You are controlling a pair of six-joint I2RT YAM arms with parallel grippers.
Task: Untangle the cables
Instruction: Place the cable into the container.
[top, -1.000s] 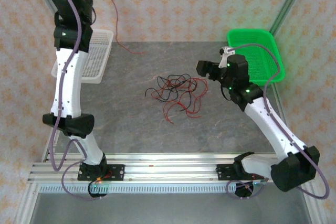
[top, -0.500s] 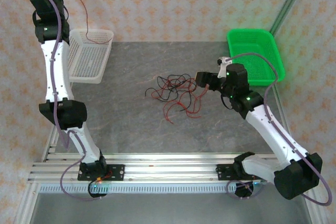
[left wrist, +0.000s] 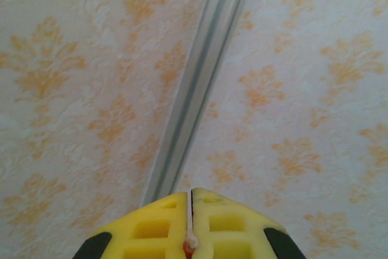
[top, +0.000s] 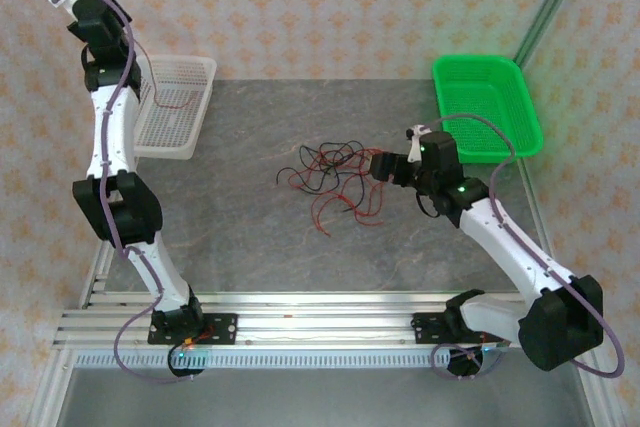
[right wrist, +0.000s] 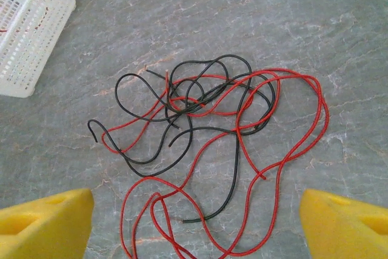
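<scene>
The cables (top: pixel 335 179) lie in a loose tangle of thin red and black loops on the grey table; the right wrist view shows them spread out (right wrist: pixel 200 125). My right gripper (top: pixel 386 167) hovers just right of the tangle, open (right wrist: pixel 197 235), its yellow fingers (right wrist: pixel 45 222) wide apart above the nearest red loops. My left arm (top: pixel 105 117) reaches high at the far left. The left gripper (left wrist: pixel 191 193) is shut on the end of one red cable (left wrist: pixel 190 244), which hangs down into the white basket (top: pixel 168 104).
A white mesh basket (top: pixel 195 72) stands at the back left, also visible in the right wrist view (right wrist: pixel 27 34). A green tray (top: pixel 487 97) sits at the back right. An aluminium post (left wrist: pixel 200 83) and patterned wall are close in front of the left gripper.
The left arm has swung down and to the left with the red cable, which now hangs into the white basket. The right gripper has moved down toward the tangle.
</scene>
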